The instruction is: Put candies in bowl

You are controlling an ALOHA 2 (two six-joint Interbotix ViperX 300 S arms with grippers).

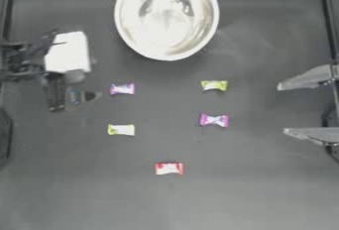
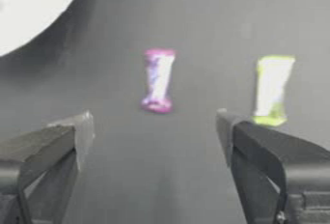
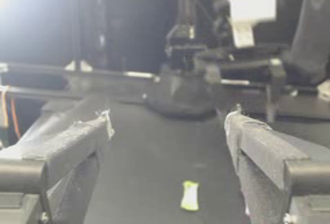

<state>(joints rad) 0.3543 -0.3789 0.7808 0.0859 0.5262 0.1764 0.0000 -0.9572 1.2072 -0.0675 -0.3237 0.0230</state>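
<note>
Silver metal, the bowl sits at twelve o'clock on the dark surface, its shiny inside holding no candy. All five candies lie loose on the surface below it, well apart from one another. One pink candy lies toward nine o'clock of centre; a yellow-green candy lies level with it toward three o'clock. Below these come a second yellow-green candy on the nine o'clock side and a second pink candy on the three o'clock side. The red candy lies alone toward six o'clock.

The left gripper hangs at nine o'clock, near the first pink candy but not touching it, and its fingers stand open with nothing between them. In the left wrist view that pink candy lies past the fingertips, with a yellow-green one beside it and a slice of the bowl's rim at one corner.

The right gripper sits at three o'clock by the edge of the surface, drawn back, its fingers spread wide and empty. Its wrist view looks across the surface to the left arm (seen farther off), with one yellow-green candy lying out beyond its own open fingers, untouched.
</note>
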